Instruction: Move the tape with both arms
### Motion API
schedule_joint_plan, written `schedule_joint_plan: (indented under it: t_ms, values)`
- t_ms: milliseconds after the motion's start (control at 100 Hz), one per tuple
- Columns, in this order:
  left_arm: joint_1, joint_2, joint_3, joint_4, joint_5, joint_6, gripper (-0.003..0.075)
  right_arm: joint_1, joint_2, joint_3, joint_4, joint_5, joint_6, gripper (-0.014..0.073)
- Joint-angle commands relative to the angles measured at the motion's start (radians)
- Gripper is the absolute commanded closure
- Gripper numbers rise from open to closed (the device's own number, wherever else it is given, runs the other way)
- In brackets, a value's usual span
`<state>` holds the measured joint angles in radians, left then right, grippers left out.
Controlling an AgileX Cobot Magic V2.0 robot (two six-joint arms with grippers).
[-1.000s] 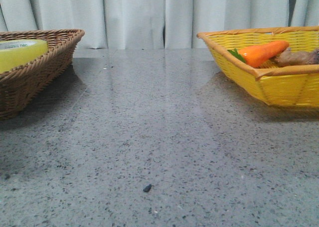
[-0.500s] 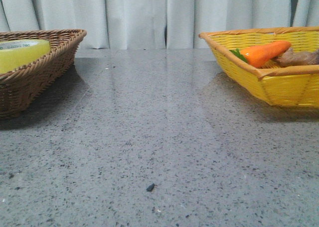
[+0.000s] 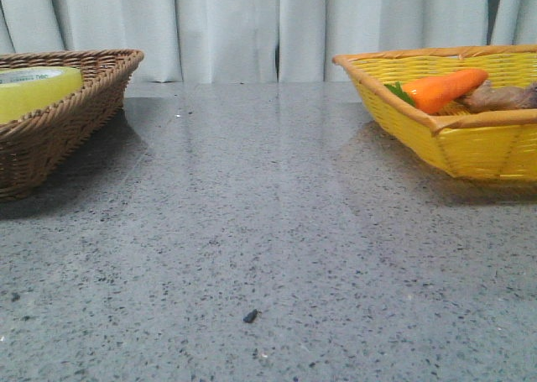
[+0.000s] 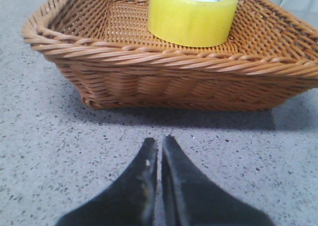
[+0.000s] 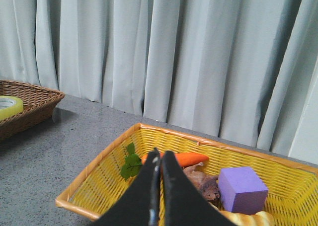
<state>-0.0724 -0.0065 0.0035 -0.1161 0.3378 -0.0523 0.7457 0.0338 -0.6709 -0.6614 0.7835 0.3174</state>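
The yellow tape roll (image 4: 192, 15) with a white inner core lies flat inside the brown wicker basket (image 4: 164, 74). It also shows in the front view (image 3: 33, 90) at the far left and in the right wrist view (image 5: 9, 107). My left gripper (image 4: 159, 142) is shut and empty, low over the table just outside the brown basket's rim. My right gripper (image 5: 159, 155) is shut and empty, above the yellow basket (image 5: 94, 176). Neither gripper shows in the front view.
The yellow basket (image 3: 470, 143) at the right holds an orange toy carrot (image 3: 442, 88), a brown toy (image 5: 201, 181), a purple block (image 5: 242, 188) and a bread-like toy (image 5: 248, 219). A small dark speck (image 3: 250, 316) lies on the grey stone table (image 3: 268, 231). Grey curtains hang behind.
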Motion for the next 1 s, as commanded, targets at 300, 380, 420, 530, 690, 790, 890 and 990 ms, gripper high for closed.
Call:
schedule_joint_plan:
  t_ms: [300,380,420,530,690,790,890,990]
  values:
    - [0.002,-0.024,0.008,-0.016,-0.037,-0.012,0.0741,0.000,0.020,-0.017,-0.043,-0.063,-0.002,0.0650]
    - [0.002,-0.024,0.008,-0.016,-0.037,-0.012,0.0741,0.000,0.020,-0.017,-0.043,-0.063,-0.002,0.0650]
    - [0.002,-0.024,0.008,-0.016,-0.037,-0.012,0.0741,0.000,0.020,-0.017,-0.043,-0.063,-0.002,0.0650]
    - [0.002,-0.024,0.008,-0.016,-0.037,-0.012,0.0741,0.000,0.020,-0.017,-0.043,-0.063,-0.002,0.0650]
    - [0.002,-0.024,0.008,-0.016,-0.037,-0.012,0.0741,0.000,0.020,-0.017,-0.043,-0.063,-0.002,0.0650]
    - [0.002,-0.024,0.008,-0.016,-0.037,-0.012,0.0741,0.000,0.020,-0.001,-0.043,-0.067,-0.002,0.0650]
    - [0.002,-0.024,0.008,-0.016,-0.037,-0.012,0.0741,-0.008,0.020,0.064,-0.046,-0.069,-0.002,0.0650]
    - [0.002,-0.024,0.008,-0.016,-0.037,-0.012,0.0741,-0.042,0.020,0.185,-0.103,-0.065,-0.002,0.0650]
